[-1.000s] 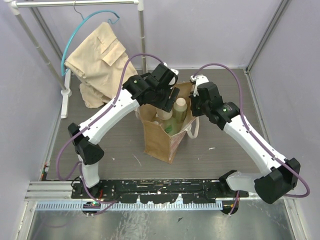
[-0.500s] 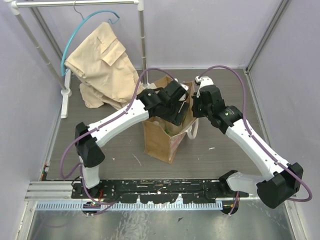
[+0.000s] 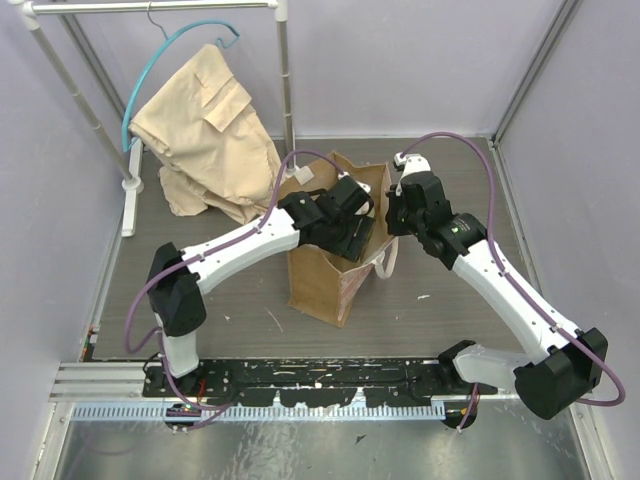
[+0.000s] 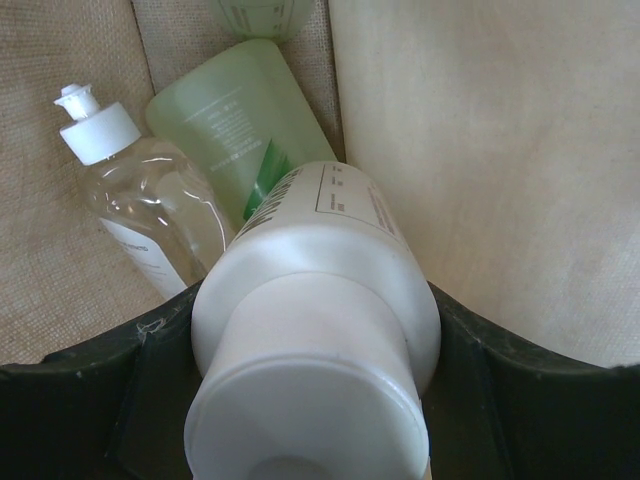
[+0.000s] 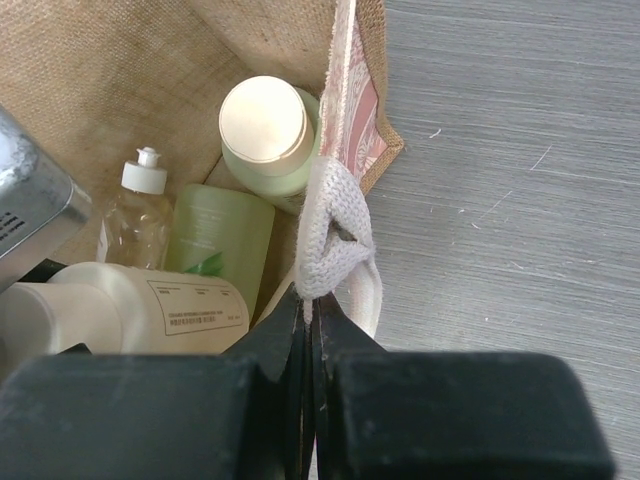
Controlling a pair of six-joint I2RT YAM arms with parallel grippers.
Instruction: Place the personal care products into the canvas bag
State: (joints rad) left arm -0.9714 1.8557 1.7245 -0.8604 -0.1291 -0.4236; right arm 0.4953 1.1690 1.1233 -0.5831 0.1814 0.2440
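The tan canvas bag [image 3: 318,285] stands upright mid-table. My left gripper [image 3: 350,225] reaches into its mouth, shut on the cream bottle [image 4: 315,320], whose cap faces the left wrist camera between the black fingers [image 4: 70,400]. Below it in the bag lie a clear amber bottle with a white cap [image 4: 150,215] and a green cylinder [image 4: 240,130]. A rounder green bottle with a cream top [image 5: 265,130] stands in the corner. My right gripper [image 5: 310,312] is shut on the bag's whitish strap handle [image 5: 335,235] at the bag's right rim.
A beige folded garment [image 3: 200,125] hangs from a blue hanger on a white rack [image 3: 285,70] at the back left, the rack's foot [image 3: 130,200] on the table. Purple walls close in the grey table [image 3: 450,270] on three sides.
My left gripper has carried the cream bottle rightward and down from above the bag's rim into its mouth. My right gripper keeps hold of the strap, almost unmoved.
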